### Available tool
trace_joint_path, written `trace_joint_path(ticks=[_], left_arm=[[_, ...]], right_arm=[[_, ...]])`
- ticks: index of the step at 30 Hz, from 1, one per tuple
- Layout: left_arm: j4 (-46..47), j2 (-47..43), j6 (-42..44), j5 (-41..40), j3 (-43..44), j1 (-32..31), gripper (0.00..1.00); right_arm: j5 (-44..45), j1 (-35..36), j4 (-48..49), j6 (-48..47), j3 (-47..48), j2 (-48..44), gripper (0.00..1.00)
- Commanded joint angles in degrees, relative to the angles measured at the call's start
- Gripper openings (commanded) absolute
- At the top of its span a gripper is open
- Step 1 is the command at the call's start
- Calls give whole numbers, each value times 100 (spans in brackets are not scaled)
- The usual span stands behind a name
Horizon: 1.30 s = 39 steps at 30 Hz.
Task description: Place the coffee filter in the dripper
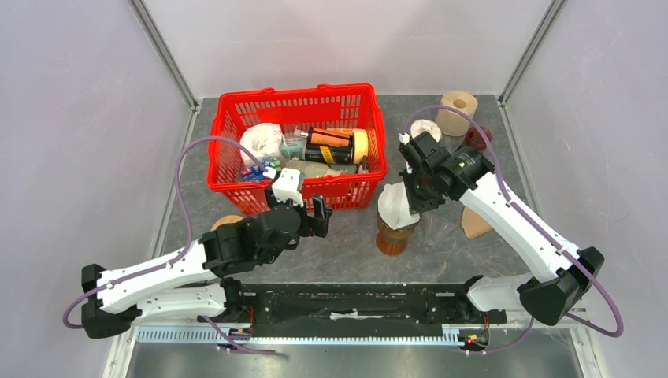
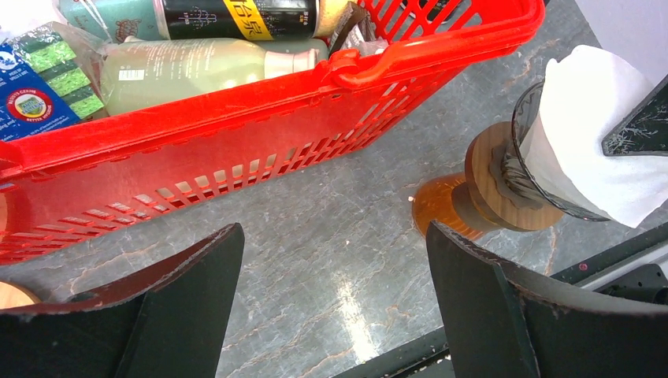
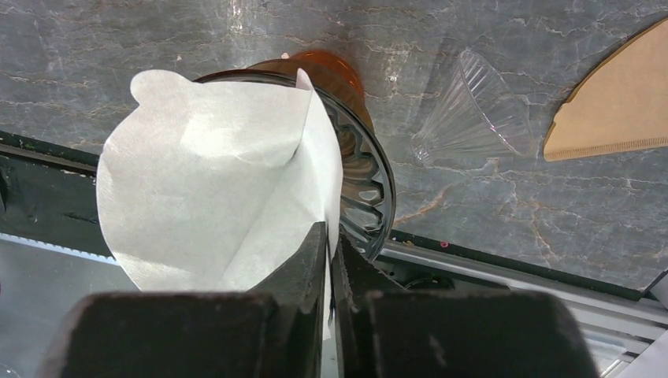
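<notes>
The white paper coffee filter stands opened in the glass dripper, which sits with its wooden collar on an amber glass. The filter rises well above the dripper's rim and leans toward the left side. My right gripper is just above the dripper, its jaws pinched together on the filter's near edge. My left gripper hovers open over bare table to the left of the dripper, in front of the basket, holding nothing.
A red basket full of bottles and packets stands behind the left gripper. A clear plastic cone and a brown paper filter lie right of the dripper. Rolls stand at the back right. A wooden disc lies at the left.
</notes>
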Motion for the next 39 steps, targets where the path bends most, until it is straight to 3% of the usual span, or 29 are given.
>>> trace_joint_path(ticks=[1, 7, 11, 17, 23, 31, 39], left_arm=[[230, 9, -138, -145, 34, 2, 92], [221, 9, -140, -121, 48, 6, 92], [203, 3, -155, -123, 61, -4, 92], [186, -14, -166, -133, 61, 0, 92], [101, -27, -229, -176, 72, 1, 92], [38, -125, -256, -189, 35, -3, 94], [-42, -299, -357, -289, -60, 5, 94]], right_arm=[[40, -30, 149, -87, 17, -103, 13], [39, -27, 143, -68, 100, -234, 24], [135, -28, 91, -69, 188, -342, 43], [211, -21, 22, -63, 326, -594, 54], [100, -30, 195, -166, 650, -960, 55], [-1387, -29, 1272, -226, 277, -1140, 49], [-1217, -34, 1284, -185, -52, -597, 41]])
